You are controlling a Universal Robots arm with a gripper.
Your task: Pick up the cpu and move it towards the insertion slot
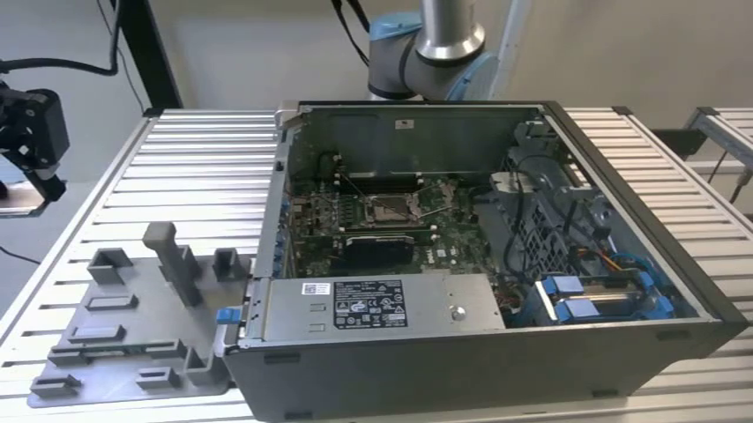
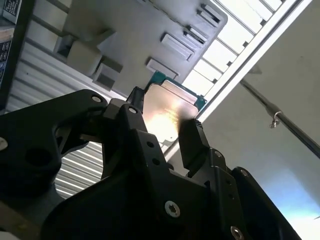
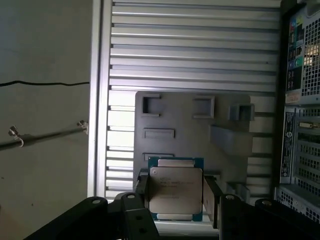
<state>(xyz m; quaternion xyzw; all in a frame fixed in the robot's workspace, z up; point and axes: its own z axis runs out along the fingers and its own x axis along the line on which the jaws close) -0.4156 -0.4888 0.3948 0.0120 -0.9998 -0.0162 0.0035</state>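
Gripping the cpu (image 3: 176,187) by two opposite edges, your gripper (image 3: 177,196) holds it between its black fingers (image 3: 141,186) in the first wrist view, tray (image 3: 190,125) beyond.

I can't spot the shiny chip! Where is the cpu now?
In both wrist views the cpu is held by the gripper, with the grey tray behind it.

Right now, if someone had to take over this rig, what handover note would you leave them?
Gripper: shut on the cpu, one finger on each of two opposite edges.
Cpu: lifted off the grey tray, near the exterior view's left edge.
Insertion slot: inside the open computer case.
Done: pick-up.
Left: the cpu is not yet at the slot.
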